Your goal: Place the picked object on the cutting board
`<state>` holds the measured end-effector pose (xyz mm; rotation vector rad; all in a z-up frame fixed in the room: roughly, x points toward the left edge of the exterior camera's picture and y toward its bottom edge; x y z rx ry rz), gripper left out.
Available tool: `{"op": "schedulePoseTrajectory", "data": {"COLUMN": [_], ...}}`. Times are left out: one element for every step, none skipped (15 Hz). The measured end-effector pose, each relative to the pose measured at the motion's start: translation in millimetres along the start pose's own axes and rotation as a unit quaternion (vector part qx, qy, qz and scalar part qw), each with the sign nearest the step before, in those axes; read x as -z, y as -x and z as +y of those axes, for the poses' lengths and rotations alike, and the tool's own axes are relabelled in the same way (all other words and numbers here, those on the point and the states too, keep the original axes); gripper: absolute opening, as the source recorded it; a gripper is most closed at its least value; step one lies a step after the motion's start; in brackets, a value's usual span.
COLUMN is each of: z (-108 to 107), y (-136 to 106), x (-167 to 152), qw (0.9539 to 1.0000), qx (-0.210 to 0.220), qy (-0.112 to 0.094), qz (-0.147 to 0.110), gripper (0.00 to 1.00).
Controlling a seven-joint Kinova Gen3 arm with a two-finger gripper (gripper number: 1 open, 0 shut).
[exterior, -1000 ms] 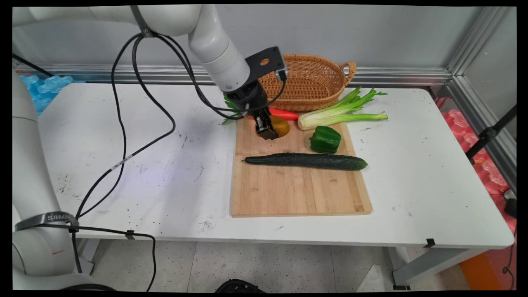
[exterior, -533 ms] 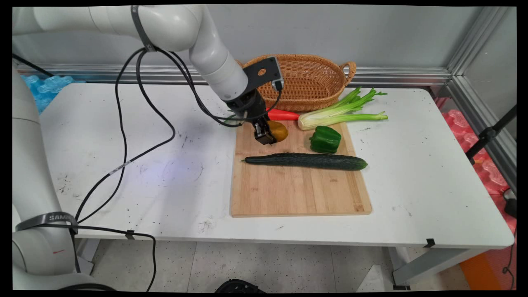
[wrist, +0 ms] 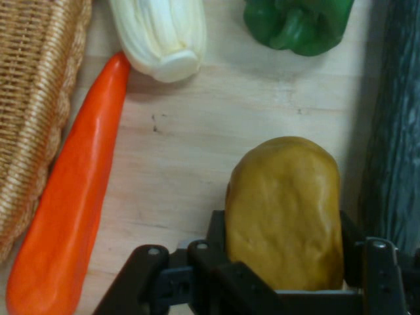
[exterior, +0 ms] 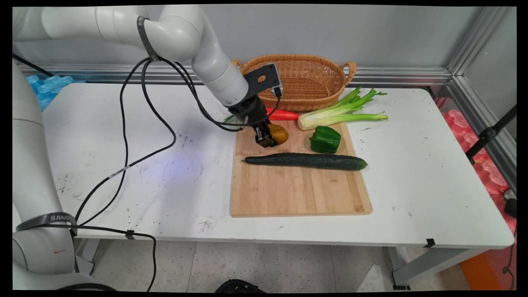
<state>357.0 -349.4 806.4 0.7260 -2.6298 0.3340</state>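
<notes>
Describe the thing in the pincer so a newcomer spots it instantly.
Find the board mid-table. At its far left corner, the pincer is shut on a potato. It is the only yellow-brown lump; the carrot is orange, the pepper and cucumber green.

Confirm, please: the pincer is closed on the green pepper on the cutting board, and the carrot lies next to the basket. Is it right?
Not quite. The pincer is closed on the brown potato, not the green pepper, which sits free on the cutting board; the hand view shows this. The carrot does lie next to the basket.
</notes>
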Motion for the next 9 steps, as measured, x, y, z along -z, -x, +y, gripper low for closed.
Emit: {"op": "schedulePoseTrajectory", "data": {"z": [-0.7,-1.2,-1.5,-1.9,-2.2,-2.6,-2.8,-3.1,-3.2], "y": [1.0,1.8,2.6,3.3,4.0,4.6,4.9,5.1,5.1], "x": [-1.8,-3.4,-4.5,-5.9,-7.2,-8.6,-9.3,-10.3,-11.1], "qw": [1.0000,1.0000,1.0000,1.0000,1.0000,1.0000,1.0000,1.0000,1.0000], "qx": [0.000,0.001,0.001,0.001,0.002,0.002,0.003,0.003,0.004], "qy": [-0.001,-0.001,-0.001,-0.001,-0.001,-0.001,-0.001,-0.001,0.000], "qz": [0.001,0.001,0.002,0.002,0.003,0.003,0.004,0.005,0.006], "gripper": [0.00,0.00,0.00,0.00,1.00,1.00,1.00,1.00,1.00]}}
